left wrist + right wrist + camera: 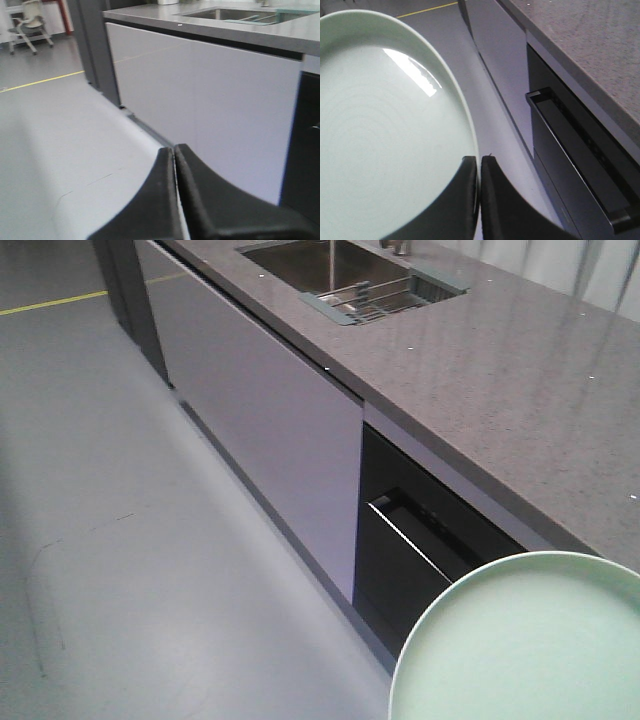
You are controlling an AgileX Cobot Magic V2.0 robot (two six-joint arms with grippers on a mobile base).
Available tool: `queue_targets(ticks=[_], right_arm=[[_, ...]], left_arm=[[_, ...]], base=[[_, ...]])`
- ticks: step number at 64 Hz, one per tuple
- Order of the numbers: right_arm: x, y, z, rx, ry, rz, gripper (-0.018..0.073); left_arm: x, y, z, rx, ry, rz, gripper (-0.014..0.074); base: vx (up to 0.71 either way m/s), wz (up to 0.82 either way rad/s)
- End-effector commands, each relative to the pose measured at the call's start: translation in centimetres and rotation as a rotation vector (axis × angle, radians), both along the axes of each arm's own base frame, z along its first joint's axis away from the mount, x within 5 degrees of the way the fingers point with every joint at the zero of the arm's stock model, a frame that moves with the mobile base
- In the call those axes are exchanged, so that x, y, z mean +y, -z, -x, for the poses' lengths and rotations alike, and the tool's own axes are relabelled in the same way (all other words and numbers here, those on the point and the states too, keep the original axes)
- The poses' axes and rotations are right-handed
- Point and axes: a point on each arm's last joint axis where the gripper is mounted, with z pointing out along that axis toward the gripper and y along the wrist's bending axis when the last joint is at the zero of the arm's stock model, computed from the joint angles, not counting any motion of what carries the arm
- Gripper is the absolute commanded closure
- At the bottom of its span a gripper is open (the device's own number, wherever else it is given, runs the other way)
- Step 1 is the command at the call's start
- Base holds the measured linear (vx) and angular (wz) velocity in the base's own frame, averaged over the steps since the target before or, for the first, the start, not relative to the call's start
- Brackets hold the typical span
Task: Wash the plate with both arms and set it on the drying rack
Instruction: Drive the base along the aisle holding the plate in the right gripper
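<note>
Right wrist view: glossy round mint plate [385, 140] in black claw [479, 161]

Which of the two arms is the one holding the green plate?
The right arm's jaws: they are shut on the rim of the plate. The left arm's jaws are shut too, but with nothing between them.

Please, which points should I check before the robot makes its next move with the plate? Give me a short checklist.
1. Right pincer grips the plate at its rim: ok.
2. Left pincer free, shut on nothing: ok.
3. Drying rack lies across the sink: ok.
4. Plate close to the sink: not ok, the sink is far along the counter.
5. Water running: cannot tell.
</note>
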Motion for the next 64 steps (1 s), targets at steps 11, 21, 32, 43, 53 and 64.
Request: queue_targets(ticks=[11,21,32,43,53,64], right_arm=[[-0.01,-1.28,-0.25,-0.078,0.015,-0.030,0.0561],[-0.01,-1.28,-0.25,-0.078,0.015,-0.030,0.0561],[-0.01,-1.28,-0.25,-0.078,0.015,-0.030,0.0561],[-0.01,-1.28,-0.25,-0.078,0.015,-0.030,0.0561],[-0.01,-1.28,-0.25,-0.078,0.015,-0.030,0.0561],[-0.01,-1.28,-0.25,-0.078,0.015,-0.030,0.0561]], left_arm=[[0.01,-1.57,0.12,-0.113,-0.004,0.007,0.0603],[0.01,-1.57,0.12,-0.113,-0.004,0.007,0.0603],[0.01,-1.57,0.12,-0.113,-0.004,0.007,0.0603],[0.01,-1.57,0.12,-0.113,-0.004,0.007,0.0603],[0.01,-1.57,0.12,-0.113,-0.004,0.007,0.0603],[-0.01,-1.57,0.12,-0.113,0.000,0.007,0.0603]], base=[[0.07,0.58],[0.09,0.62],[0.11,0.62],[0.13,0.56],[0.14,0.50],[0.15,0.44]])
